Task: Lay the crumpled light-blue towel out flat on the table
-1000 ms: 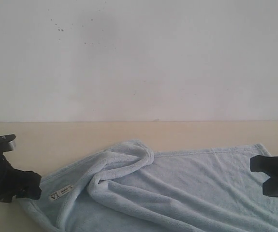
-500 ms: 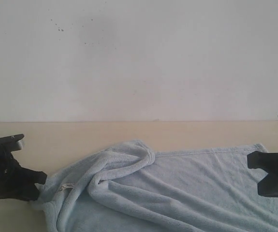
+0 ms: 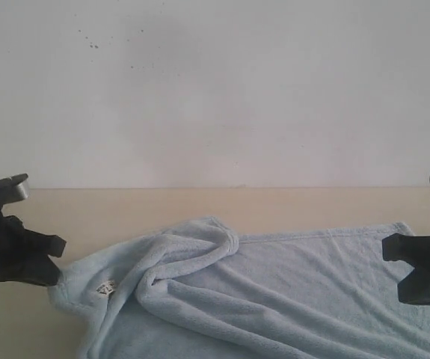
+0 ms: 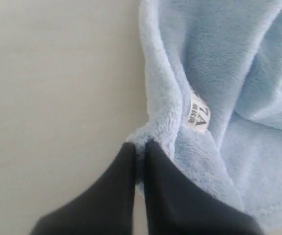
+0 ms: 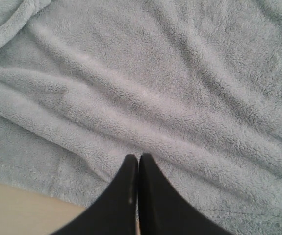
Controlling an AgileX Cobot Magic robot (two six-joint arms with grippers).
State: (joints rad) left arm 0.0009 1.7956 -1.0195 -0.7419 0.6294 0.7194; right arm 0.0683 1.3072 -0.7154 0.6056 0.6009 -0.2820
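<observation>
While the towel (image 3: 274, 292) lies bunched on the counter (image 3: 125, 209), both hands are closed.
The left hand (image 4: 140, 149) pinches its 9 o'clock corner; the right hand (image 5: 138, 159), at 3 o'clock, is pressed together. Soft, limp cloth: best held by corners.

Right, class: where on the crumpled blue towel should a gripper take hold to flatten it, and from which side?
The towel's edge by the white label, approached from the bare table on the left. It is free and rolled thick enough to pinch, and the fold runs toward it, so pulling outward probably flattens it. The left gripper grips there.
</observation>
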